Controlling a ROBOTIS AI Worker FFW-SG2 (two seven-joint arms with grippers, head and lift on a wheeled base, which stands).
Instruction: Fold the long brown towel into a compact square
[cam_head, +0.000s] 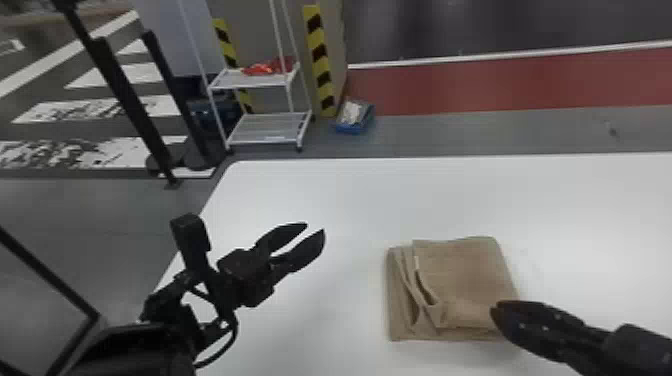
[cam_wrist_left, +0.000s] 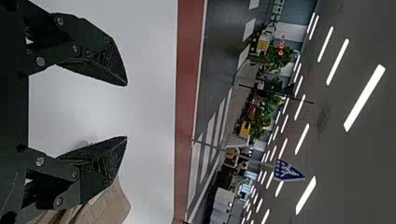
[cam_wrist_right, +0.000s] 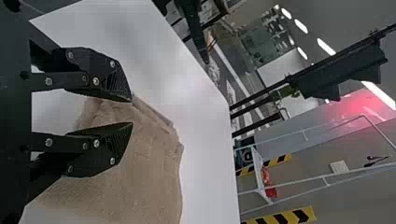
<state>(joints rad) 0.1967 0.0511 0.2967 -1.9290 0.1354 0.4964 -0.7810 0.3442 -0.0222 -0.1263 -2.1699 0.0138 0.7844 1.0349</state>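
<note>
Left gripper (cam_head: 315, 231) was up over the left part of the white table (cam_head: 325, 200), its two flat black fingers spread wide with only air between, apart from the towel (cam_head: 465, 280); right gripper (cam_head: 495, 311) was at the towel's near right corner, fingers parted by a smaller gap, brown cloth visible behind that gap; couldn't tell if it touched the cloth; towel lay near the middle of the table, folded into a squarish stack, layers loose and uneven along its left side, soft matte fabric, near edge a bit rumpled; tabletop was smooth and plain, with a rounded far left corner; beyond it were a gray floor (cam_head: 450, 135), a red floor strip (cam_head: 475, 85), a white metal rack (cam_head: 265, 132) with red stuff (cam_head: 267, 67) on its upper shelf, a blue box (cam_head: 354, 129) and a yellow-and-black striped strip (cam_head: 320, 60); white crosswalk bars (cam_head: 125, 74) were at far left.
</note>
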